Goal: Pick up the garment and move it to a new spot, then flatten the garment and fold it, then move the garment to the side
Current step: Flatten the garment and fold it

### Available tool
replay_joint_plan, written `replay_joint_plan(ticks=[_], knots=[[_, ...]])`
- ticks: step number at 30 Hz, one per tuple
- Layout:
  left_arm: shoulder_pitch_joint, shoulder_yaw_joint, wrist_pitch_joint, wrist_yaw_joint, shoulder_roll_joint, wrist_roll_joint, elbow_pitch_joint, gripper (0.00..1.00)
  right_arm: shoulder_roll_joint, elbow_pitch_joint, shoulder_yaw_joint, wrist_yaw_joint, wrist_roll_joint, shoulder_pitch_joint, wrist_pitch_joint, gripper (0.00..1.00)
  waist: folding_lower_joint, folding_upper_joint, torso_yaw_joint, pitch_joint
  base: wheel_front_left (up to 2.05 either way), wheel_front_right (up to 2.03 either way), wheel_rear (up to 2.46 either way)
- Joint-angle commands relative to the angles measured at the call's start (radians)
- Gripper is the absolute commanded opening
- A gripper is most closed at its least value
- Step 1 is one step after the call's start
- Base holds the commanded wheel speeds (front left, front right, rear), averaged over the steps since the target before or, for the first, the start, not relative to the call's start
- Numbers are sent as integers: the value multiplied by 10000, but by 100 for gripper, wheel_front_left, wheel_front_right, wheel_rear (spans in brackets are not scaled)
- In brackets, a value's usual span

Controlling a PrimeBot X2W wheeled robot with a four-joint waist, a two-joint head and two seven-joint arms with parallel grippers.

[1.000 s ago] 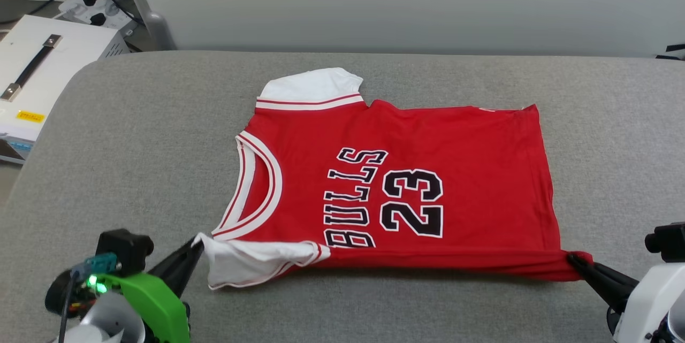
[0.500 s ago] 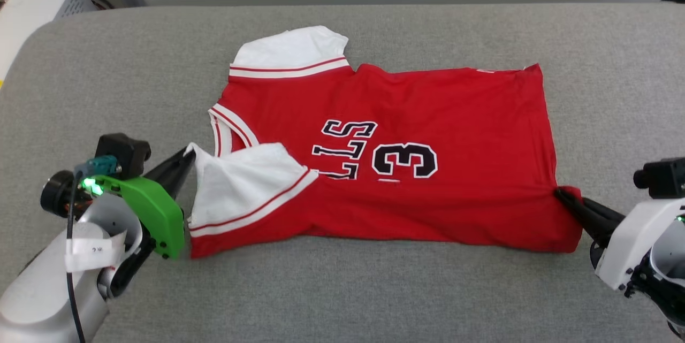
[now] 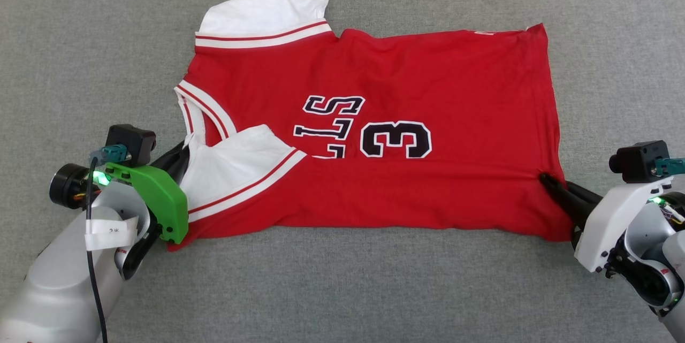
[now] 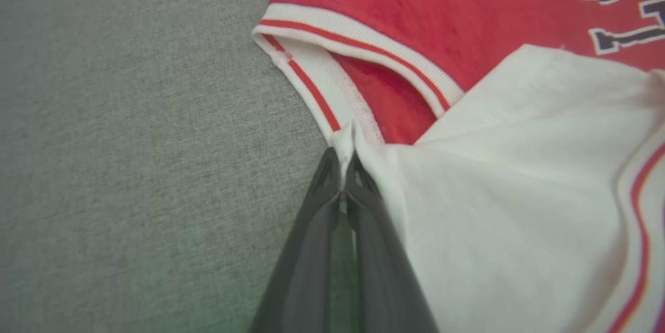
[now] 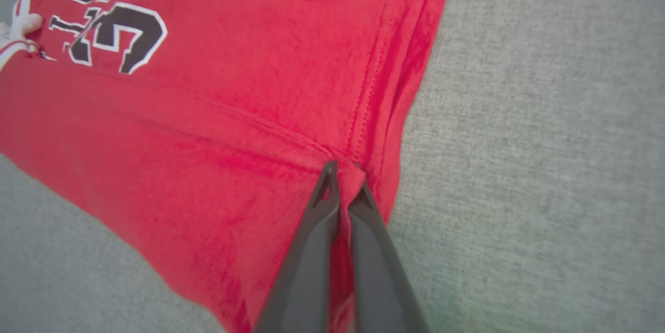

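Fold step, by the look of it. The garment [image 3: 385, 75], a red jersey-style T-shirt with white short sleeves and black, white-outlined lettering, is lying spread across the middle of the head view on the grey woven fabric surface [image 3: 342, 289], with its neckline pointing to the frame's left and its hem to the right.

Its bottom edge is doubled up over the front, so the white sleeve [image 3: 235, 166] is sitting on the chest and covering the lower part of the lettering [image 3: 369, 131].

At the lower left, the left gripper [image 3: 181, 154] is holding on. In the left wrist view its two dark fingers are pressed together on a pinch of white cloth where that sleeve meets the striped neckline trim [image 4: 358, 42].

At the right edge, the right gripper [image 3: 545, 178] is doing the same job. In the right wrist view its fingers are clamped on a tuck of red cloth just beside the stitched hem [image 5: 371, 89].

Flattening looks finished, the lengthwise fold is laid flat, and the move to the side is not yet done.

Next, I judge, both grips want opening, to let go of the held edge where it lies. The cloth between them should stay put. If one side drags, the fold line will probably skew or the sleeve will bunch.
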Motion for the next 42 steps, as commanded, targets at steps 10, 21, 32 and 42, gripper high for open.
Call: replay_joint_plan(ticks=[10, 21, 32, 42], knots=[[-398, -616, -794, -65, -142, -614, 795, 100, 65, 61, -119, -6, -153, -27, -1064, 100, -1, -1, 173, -622, 0, 0, 0], [-873, -1036, 1073, -66, 1260, -1193, -1005, 100, -197, -1346, -1359, -6, -648, 1413, -1158, 100, -1, -1, 508, -1677, 0, 0, 0], [-1288, -1736, 5885, -10, 2064, -3334, -3134, 100, 366, -2068, -2161, -6, -1306, 1818, -403, 100, -1, -1, 537, -1797, 0, 0, 0], [-1011, -2417, 7396, 196, 1808, -3640, -2513, 100, 652, -2331, -2235, -6, -1449, 1741, -62, 100, -1, -1, 109, -1534, 0, 0, 0]])
